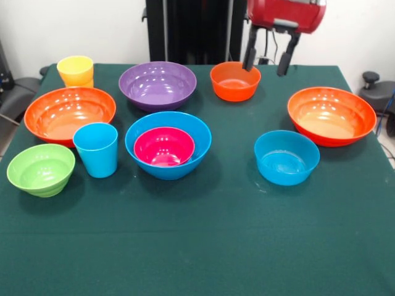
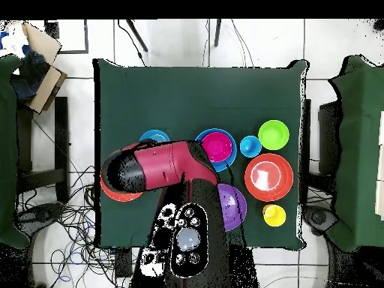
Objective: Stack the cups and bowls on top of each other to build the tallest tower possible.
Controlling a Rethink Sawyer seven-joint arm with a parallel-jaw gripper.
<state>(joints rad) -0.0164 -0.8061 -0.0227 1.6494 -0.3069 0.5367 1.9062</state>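
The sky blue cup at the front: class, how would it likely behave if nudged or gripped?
The sky blue cup stands upright and taller than wide, so a high push may tip it. Its glossy plastic probably slips. It looks rigid and likely light.

Place: I am driving this rig in what looks like a robotics lab or test room, not a home.
Table: I see a table (image 1: 203, 246) under a plain dark green cloth, with other green-covered tables to its left and right.
Floor: pale tiles (image 2: 172, 41) all round it, seen from overhead.
Cables: loose black wires (image 2: 71, 217) trail across the tiles beside the table.
Walls: bare and white behind the black pedestal column (image 1: 185, 31).
Seating: office chairs (image 1: 373, 89) stand pushed to the sides.
Clutter: a cardboard box (image 2: 37, 64) sits in one corner.
Props: bright plastic bowls (image 1: 158, 84) laid out like test pieces.
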